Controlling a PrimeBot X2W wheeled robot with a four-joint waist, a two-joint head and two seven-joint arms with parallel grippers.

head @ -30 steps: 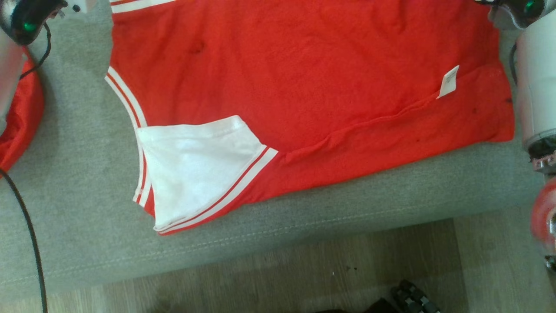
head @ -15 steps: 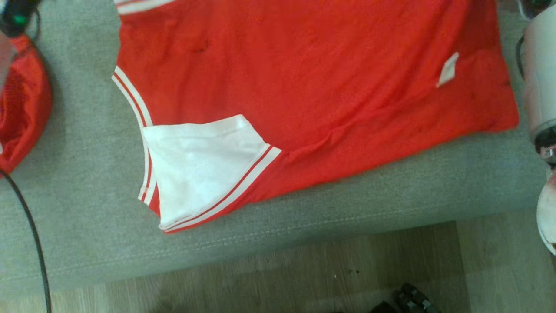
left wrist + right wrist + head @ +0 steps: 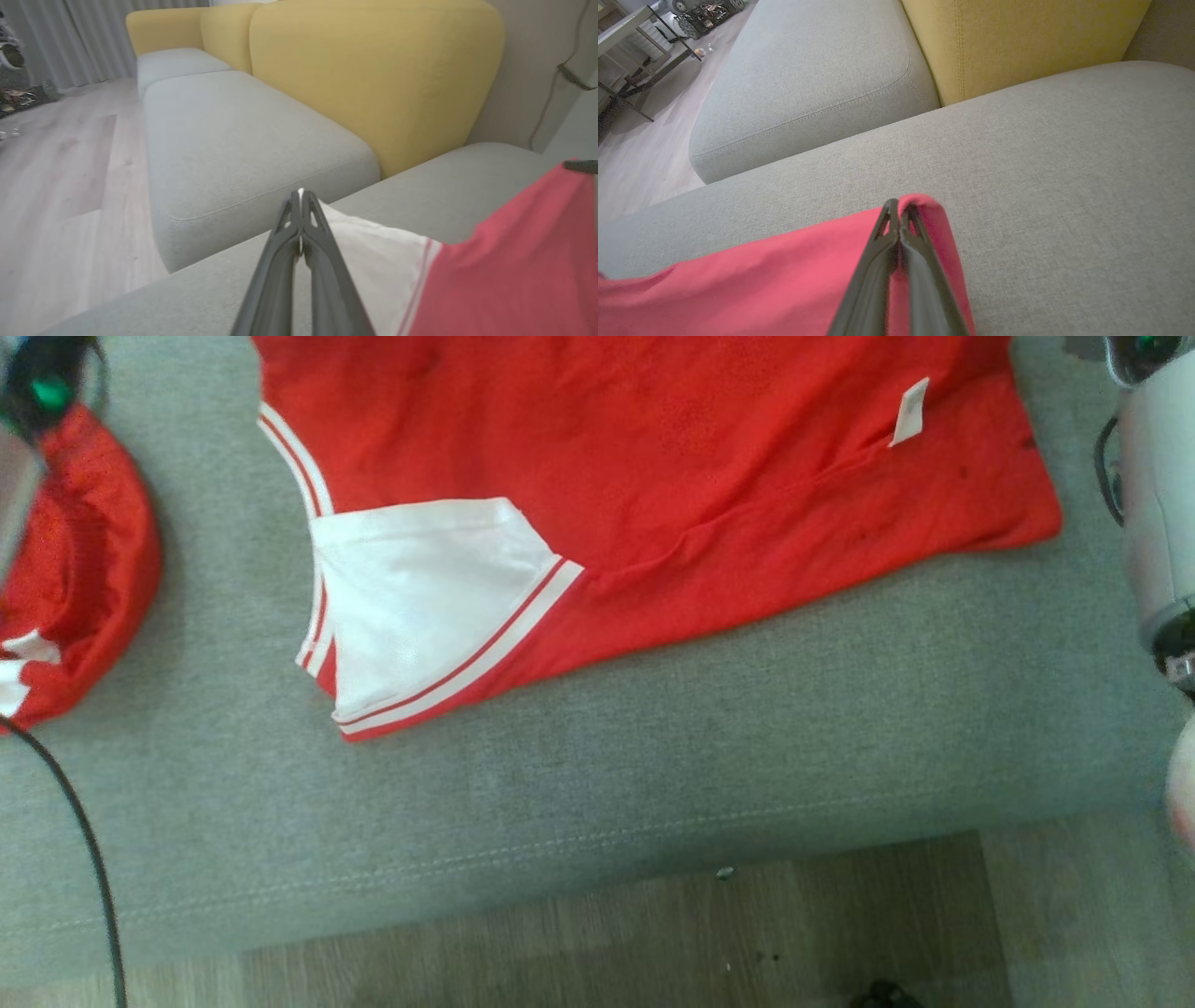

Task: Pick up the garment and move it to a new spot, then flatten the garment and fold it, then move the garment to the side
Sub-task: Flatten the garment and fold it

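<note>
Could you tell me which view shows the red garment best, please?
The head view: the garment lies spread across the grey cushion. The left wrist view gives its white edge in the left fingers; the right wrist view, a red corner in the right fingers.

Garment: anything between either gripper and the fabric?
Nothing visible stands between them. The left gripper is shut on a white edge of the garment, and the right gripper is shut on a red corner of it. The grey cushion lies beyond both grips.
</note>
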